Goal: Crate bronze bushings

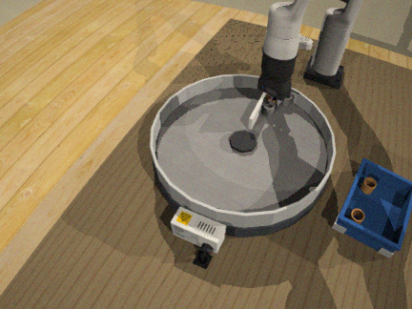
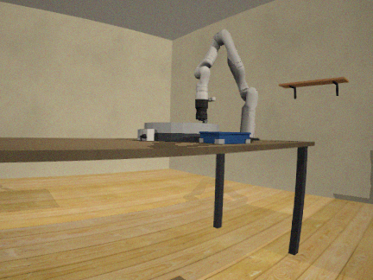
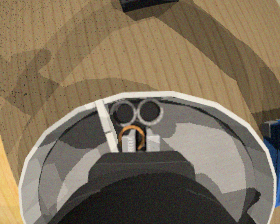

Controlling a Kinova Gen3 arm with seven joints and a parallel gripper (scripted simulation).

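Note:
The round grey turning table (image 1: pixel 242 148) fills the middle of the tabletop. My gripper (image 1: pixel 273 99) hangs over its far side near the rim and is still partly open over a bronze bushing (image 3: pixel 131 137), which shows as an orange ring between the fingers in the wrist view. Two steel bushings (image 3: pixel 136 112) stand side by side just beyond it against the rim; they also show in the top view (image 1: pixel 278 105). A white divider bar (image 1: pixel 257 112) lies to the left of the gripper. The blue crate (image 1: pixel 377 206) at the right holds two bronze bushings (image 1: pixel 367 185) (image 1: pixel 358 215).
A dark hub (image 1: pixel 242 141) sits at the turning table's centre. A white motor box (image 1: pixel 197 228) stands at the table's near edge. The arm's base (image 1: pixel 325 72) stands behind the turning table. A shelf (image 2: pixel 313 83) hangs on the wall.

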